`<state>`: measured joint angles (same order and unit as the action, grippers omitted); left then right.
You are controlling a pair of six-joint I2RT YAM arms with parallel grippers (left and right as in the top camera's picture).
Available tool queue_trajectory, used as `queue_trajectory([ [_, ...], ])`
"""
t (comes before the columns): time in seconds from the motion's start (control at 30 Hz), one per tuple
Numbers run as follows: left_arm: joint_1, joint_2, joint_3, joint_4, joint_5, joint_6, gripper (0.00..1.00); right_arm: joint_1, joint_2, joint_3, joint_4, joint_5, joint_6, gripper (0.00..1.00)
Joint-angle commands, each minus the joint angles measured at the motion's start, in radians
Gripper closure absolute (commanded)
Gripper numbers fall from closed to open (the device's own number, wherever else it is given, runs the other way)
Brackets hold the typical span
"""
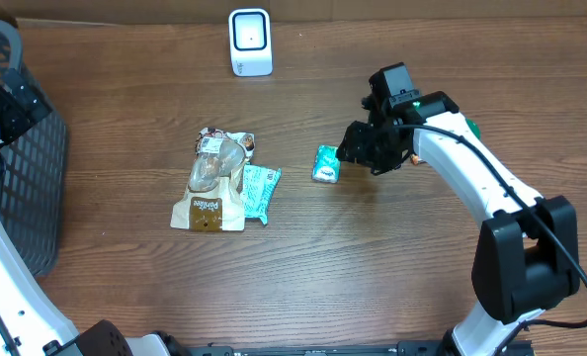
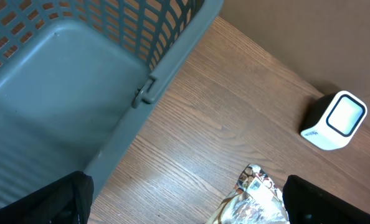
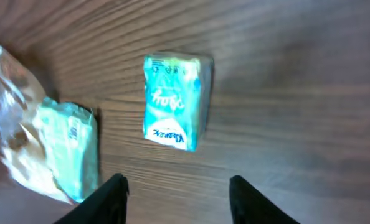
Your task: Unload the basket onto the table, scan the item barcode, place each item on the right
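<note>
Fingers [image 3: 116, 198] of the right gripper [image 3: 177, 199] stand spread apart with nothing between them, their dark tips showing at the bottom edge of the wrist view, and the teal tissue pack [image 3: 172, 101] lies on the wood just ahead of the gap, apart from both tips. Seen from overhead, that pack [image 1: 325, 163] rests on the table [image 1: 373, 277] just to the camera-left of the right gripper [image 1: 358, 148], close but not touching as far as can be told. In the wrist view its long axis runs roughly in line with the way the fingers point, tilted only slightly, so its narrow width lies across the gap and looks the natural dimension to close on. The left gripper [image 2: 185, 205] is wide open and empty too, hanging near the grey basket [image 2: 60, 74] at the table's far camera-left side, well away from the pack, so the right arm is plainly the nearer one. A pile of snack packets [image 1: 219, 183] lies further camera-left of the pack, and the white scanner [image 1: 250, 42] stands at the back edge, well apart from the pack. My judgement is that the pack must be gripped and carried back there before any barcode can face the scanner.
</note>
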<state>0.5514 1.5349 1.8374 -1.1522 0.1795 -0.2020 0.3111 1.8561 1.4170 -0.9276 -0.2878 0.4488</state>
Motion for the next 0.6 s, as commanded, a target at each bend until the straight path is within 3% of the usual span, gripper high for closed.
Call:
queue_trajectory([
  [0.0, -0.002, -0.003, 0.003, 0.003, -0.003, 0.019, 0.00, 0.019, -0.014, -0.058, 0.016, 0.062, 0.201, 0.34],
  [0.07, -0.002, -0.003, 0.003, 0.003, -0.003, 0.019, 0.00, 0.023, -0.014, -0.087, 0.038, 0.066, 0.230, 0.23],
  [0.17, -0.002, -0.003, 0.003, 0.003, -0.003, 0.019, 0.01, 0.026, -0.014, -0.127, 0.080, 0.064, 0.240, 0.19],
  [0.57, -0.002, -0.003, 0.003, 0.003, -0.003, 0.019, 0.00, 0.061, -0.014, -0.238, 0.262, 0.063, 0.288, 0.38],
])
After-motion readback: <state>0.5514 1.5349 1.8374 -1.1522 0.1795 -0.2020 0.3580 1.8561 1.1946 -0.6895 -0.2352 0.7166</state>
